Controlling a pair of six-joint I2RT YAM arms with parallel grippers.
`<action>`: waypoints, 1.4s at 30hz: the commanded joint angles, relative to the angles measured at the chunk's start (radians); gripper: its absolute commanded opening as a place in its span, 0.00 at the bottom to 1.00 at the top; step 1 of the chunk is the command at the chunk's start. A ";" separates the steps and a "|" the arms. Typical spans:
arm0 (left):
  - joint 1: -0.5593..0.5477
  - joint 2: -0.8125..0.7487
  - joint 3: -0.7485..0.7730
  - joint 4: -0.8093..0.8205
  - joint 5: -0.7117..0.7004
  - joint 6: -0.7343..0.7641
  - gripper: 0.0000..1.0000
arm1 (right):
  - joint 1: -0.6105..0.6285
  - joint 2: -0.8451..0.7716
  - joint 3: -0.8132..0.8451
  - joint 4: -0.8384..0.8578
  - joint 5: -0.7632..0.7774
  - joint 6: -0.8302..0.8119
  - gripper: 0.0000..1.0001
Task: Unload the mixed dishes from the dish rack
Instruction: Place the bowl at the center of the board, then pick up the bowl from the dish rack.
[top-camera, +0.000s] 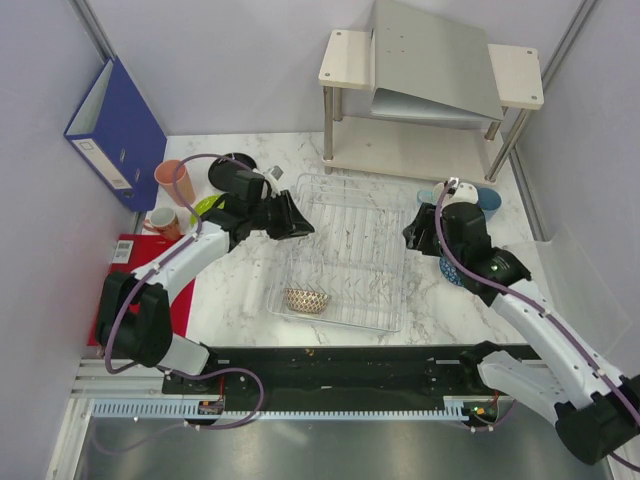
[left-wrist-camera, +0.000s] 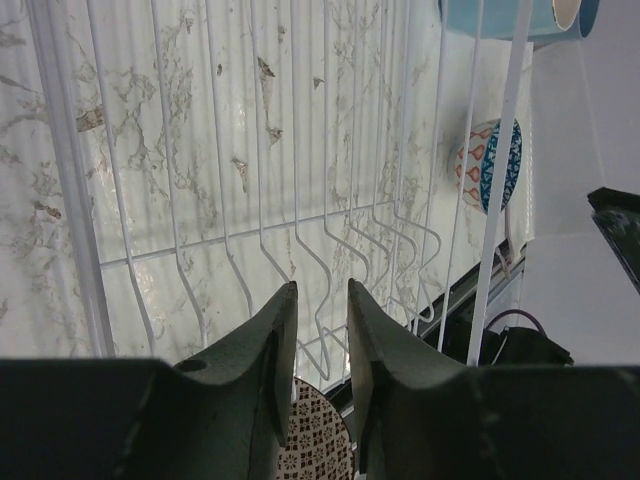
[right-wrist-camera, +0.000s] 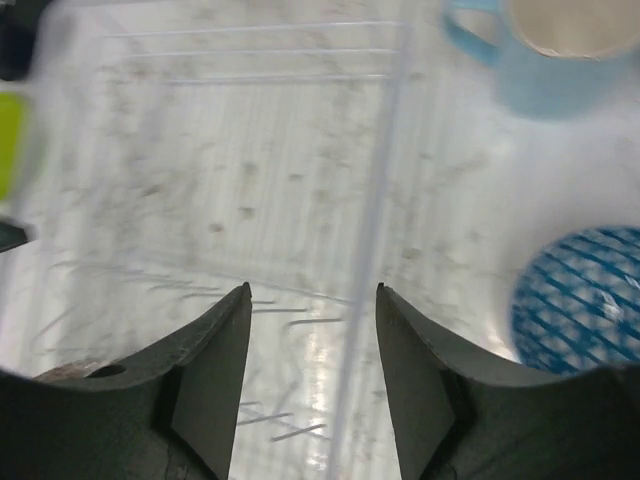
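Top external is showing the bowl (top-camera: 307, 299) lying in the near-left corner of the rack (top-camera: 360, 230), and I am judging it light, stiff, slick, breakable, best pinched over its rim by my left hand (top-camera: 303, 228), hovering empty, slightly parted.

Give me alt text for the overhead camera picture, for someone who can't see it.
One patterned bowl sits in a see-through dish rack on a marble table, with the left gripper and right gripper at the rack's opposite sides. Pink cups stand left of it, blue cups right.
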 joint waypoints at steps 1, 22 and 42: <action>-0.006 -0.071 0.049 -0.046 -0.058 0.088 0.34 | 0.013 -0.084 -0.010 0.243 -0.513 -0.086 0.60; -0.010 -0.386 -0.094 -0.141 -0.172 0.206 0.37 | 0.246 0.128 -0.052 0.471 -1.085 -0.255 0.57; -0.012 -0.289 -0.109 -0.127 -0.086 0.189 0.35 | 0.404 0.399 0.043 0.495 -0.931 -0.344 0.45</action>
